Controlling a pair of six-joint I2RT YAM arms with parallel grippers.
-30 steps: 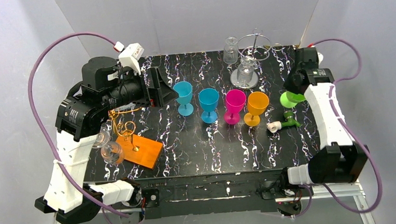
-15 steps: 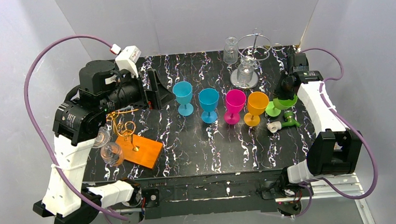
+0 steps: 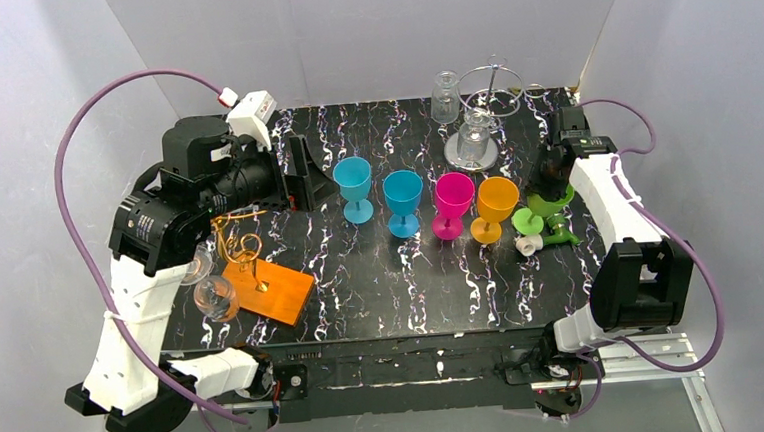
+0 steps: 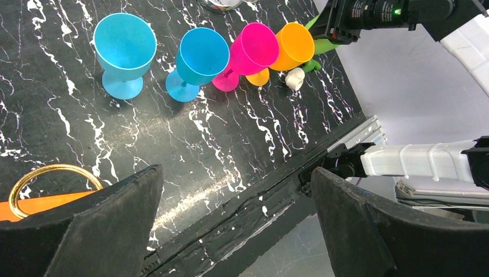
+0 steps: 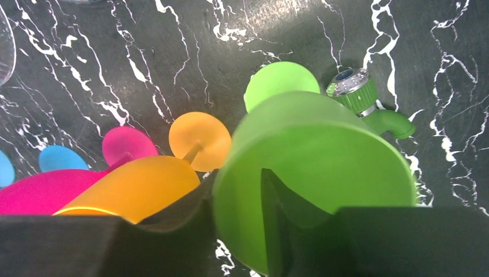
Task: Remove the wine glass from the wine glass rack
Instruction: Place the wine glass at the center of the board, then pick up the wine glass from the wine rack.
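Right gripper: just lowered green wine glass onto table, orange glass immediately left; straddling rim, grip unclear; release due

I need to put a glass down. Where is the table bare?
Widest bare patch: near-centre table, between the orange rack base and the green fitting, in front of the coloured glass row. A smaller one lies behind that row, left of the chrome rack. The right end is crowded around the green glass.
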